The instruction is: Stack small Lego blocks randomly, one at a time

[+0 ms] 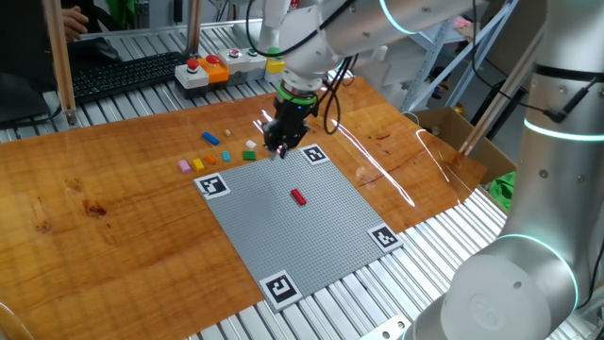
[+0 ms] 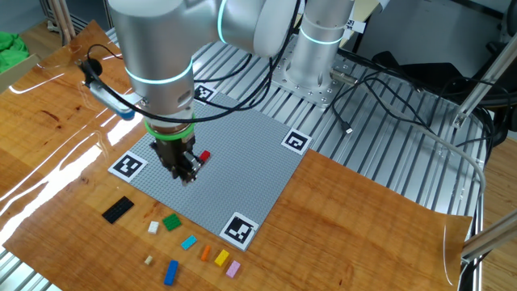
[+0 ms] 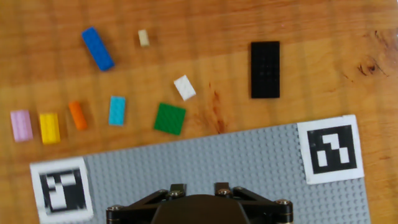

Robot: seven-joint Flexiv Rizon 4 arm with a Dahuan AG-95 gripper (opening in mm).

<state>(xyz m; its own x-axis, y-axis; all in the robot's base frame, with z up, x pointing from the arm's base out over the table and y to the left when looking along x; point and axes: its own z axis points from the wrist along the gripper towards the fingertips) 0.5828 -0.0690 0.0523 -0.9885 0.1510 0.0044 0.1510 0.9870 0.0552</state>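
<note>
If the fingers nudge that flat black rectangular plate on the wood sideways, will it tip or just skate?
The flat black rectangular plate lies low and broad, so it probably slides rather than tips. The glossy wooden table suggests little friction. Being so thin, it may prove awkward to pinch by its edges.

Two opposite elevated side views, one close top-down hand view, all sharing baseplate (image 1: pixel 297 222).
</note>
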